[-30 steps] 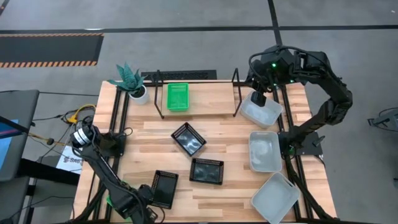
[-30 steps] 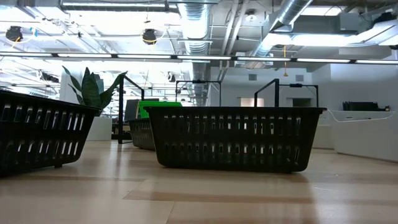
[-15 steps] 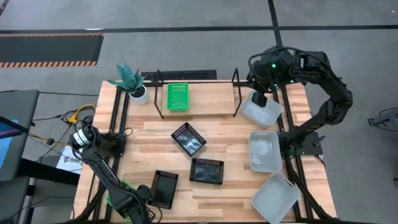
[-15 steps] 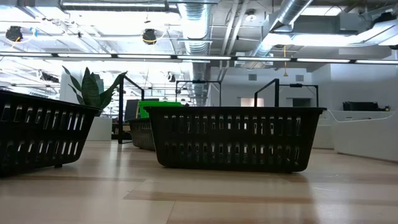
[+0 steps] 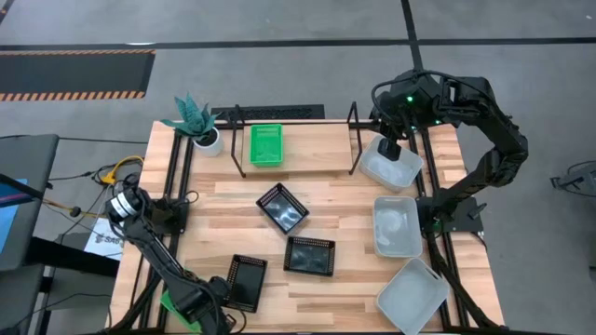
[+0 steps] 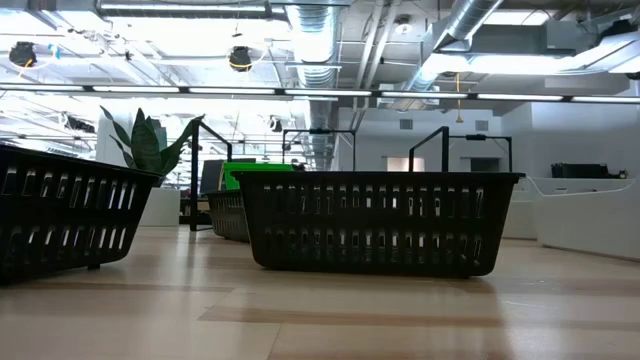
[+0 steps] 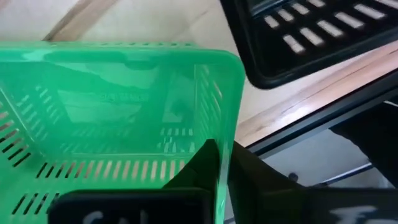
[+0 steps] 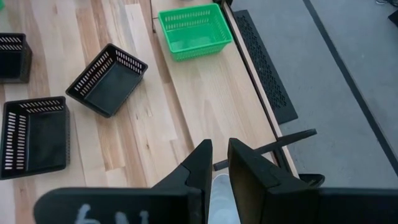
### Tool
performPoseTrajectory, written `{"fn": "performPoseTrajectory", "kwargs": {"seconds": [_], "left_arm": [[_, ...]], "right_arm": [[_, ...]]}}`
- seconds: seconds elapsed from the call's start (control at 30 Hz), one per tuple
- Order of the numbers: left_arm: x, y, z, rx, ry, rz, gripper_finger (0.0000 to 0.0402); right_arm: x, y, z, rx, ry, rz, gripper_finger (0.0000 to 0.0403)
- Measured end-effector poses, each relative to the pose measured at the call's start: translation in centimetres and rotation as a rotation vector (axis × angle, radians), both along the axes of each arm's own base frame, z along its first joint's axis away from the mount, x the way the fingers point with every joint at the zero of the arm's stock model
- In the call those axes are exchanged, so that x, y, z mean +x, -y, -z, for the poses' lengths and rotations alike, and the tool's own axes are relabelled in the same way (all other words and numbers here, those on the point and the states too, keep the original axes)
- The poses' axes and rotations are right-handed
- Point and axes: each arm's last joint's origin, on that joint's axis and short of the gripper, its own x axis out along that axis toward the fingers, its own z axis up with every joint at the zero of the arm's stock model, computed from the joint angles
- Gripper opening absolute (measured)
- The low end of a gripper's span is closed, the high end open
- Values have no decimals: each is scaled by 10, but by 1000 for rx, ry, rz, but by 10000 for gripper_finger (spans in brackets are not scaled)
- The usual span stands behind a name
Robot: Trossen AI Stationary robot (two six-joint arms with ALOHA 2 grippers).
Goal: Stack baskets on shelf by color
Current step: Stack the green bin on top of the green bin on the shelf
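Left gripper (image 7: pixel 214 165) fingers pinch the wall of a green basket (image 7: pixel 118 118) at the counter's near-left corner, ready to lift. Right gripper (image 8: pixel 217 163) fingers hover part open above a white basket (image 5: pixel 391 164) just beyond the shelf (image 5: pixel 312 149), where one green tray (image 5: pixel 265 144) waits.

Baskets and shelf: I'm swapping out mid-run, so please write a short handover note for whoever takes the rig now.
Left gripper: shut on the wall of a green basket at the table's near left corner, beside a black basket.
Right gripper: part open above a white basket by the shelf's right end.
Done: one green basket lies on the shelf.
Left: three black baskets mid-table, two more white baskets along the right edge, plus the held green one and the white one under the right gripper.
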Motion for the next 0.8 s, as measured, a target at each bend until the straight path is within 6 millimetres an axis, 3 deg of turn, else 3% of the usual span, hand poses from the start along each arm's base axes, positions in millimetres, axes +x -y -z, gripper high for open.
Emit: {"fn": "performPoseTrajectory", "kwargs": {"seconds": [0.1,0.23,0.43,0.6,0.8], "left_arm": [[5,2,-6,-30,14,-1,3],[14,7,-29,-97,72,25,2],[21,6,-84,-189,207,30,0],[12,-16,-131,-174,286,-17,0],[8,-65,-183,-12,626,-191,0]], "right_arm": [[0,0,0,-13,-4,-16,78],[0,0,0,-16,-6,-20,78],[-6,-2,-4,-36,5,-39,78],[-12,-3,-7,-43,26,-39,78],[-22,-6,-11,-48,53,-35,78]]}}
